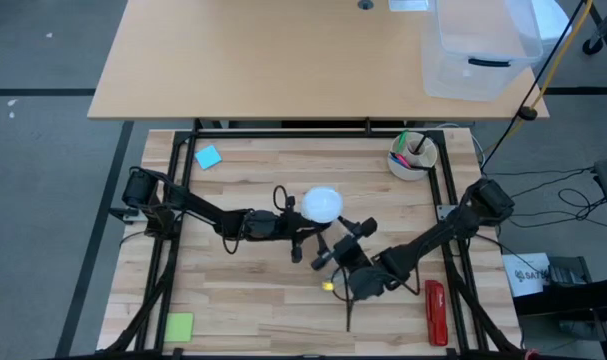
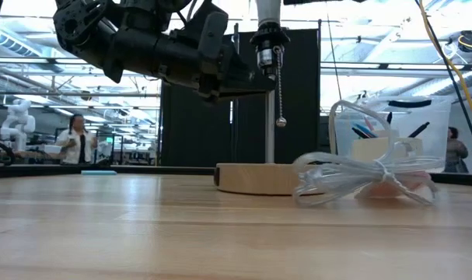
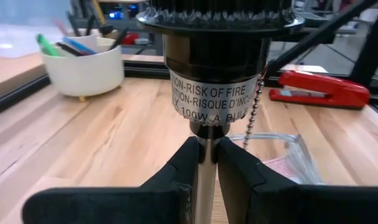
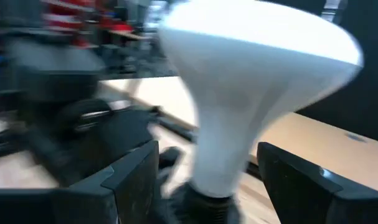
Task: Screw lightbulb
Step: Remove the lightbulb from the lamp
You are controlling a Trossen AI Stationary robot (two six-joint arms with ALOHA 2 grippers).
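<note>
The white lightbulb (image 1: 321,205) stands upright with its screw base in the black socket (image 3: 217,81) of a small lamp. The lamp's thin metal stem rises from a round wooden base (image 2: 255,177), and a bead chain (image 3: 257,106) hangs beside the socket. My left gripper (image 3: 205,155) reaches in from the table's left and is shut on the stem under the socket. My right gripper (image 4: 207,171) comes from the right and is open. Its fingers (image 4: 136,177) stand on either side of the bulb's tapering neck (image 4: 223,149), with a gap showing on each side. My left gripper pinches the lamp's thin metal stem (image 3: 205,163) between its two fingers, just below the black socket. The fingers come in nearly level from the table's left and lie across the upright stem. The lamp stands upright with its wooden base on the table.
A bundle of clear cord (image 2: 360,175) lies just right of the wooden base. A white cup of pens (image 1: 413,155) stands at the far right and a red stapler (image 1: 435,310) at the near right. A blue note (image 1: 208,157) and a green note (image 1: 179,326) lie on the left.
</note>
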